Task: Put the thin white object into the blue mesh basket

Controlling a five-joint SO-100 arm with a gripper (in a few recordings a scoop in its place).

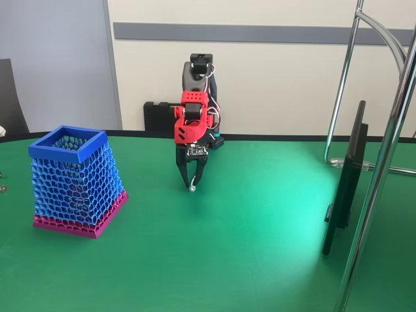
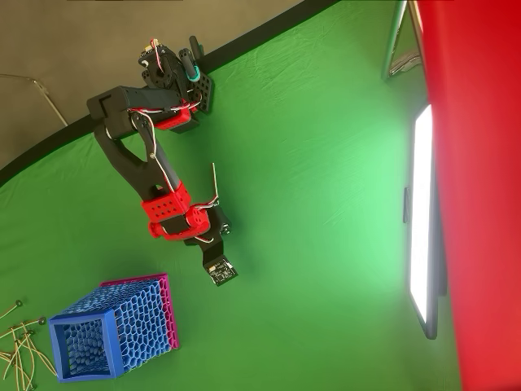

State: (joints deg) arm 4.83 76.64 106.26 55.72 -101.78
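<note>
The red and black arm's gripper (image 1: 192,184) points straight down at the green table, right of the blue mesh basket (image 1: 73,182). Its two dark fingers taper to a near-closed V. A tiny whitish knob of the thin white object (image 1: 192,189) sits right at the tips, so the gripper looks shut on that end. In the overhead view the thin white object (image 2: 215,184) shows as a slim pale stick running up from the fingertips toward the wrist. The basket (image 2: 114,330) stands upright with its rim open and pink base down, apart from the gripper.
A black monitor (image 1: 344,182) stands on edge at the right, next to chrome stand tubes (image 1: 380,162). Several loose thin sticks (image 2: 20,346) lie at the table's left edge beyond the basket. Open green cloth (image 1: 214,260) spreads in front of the gripper.
</note>
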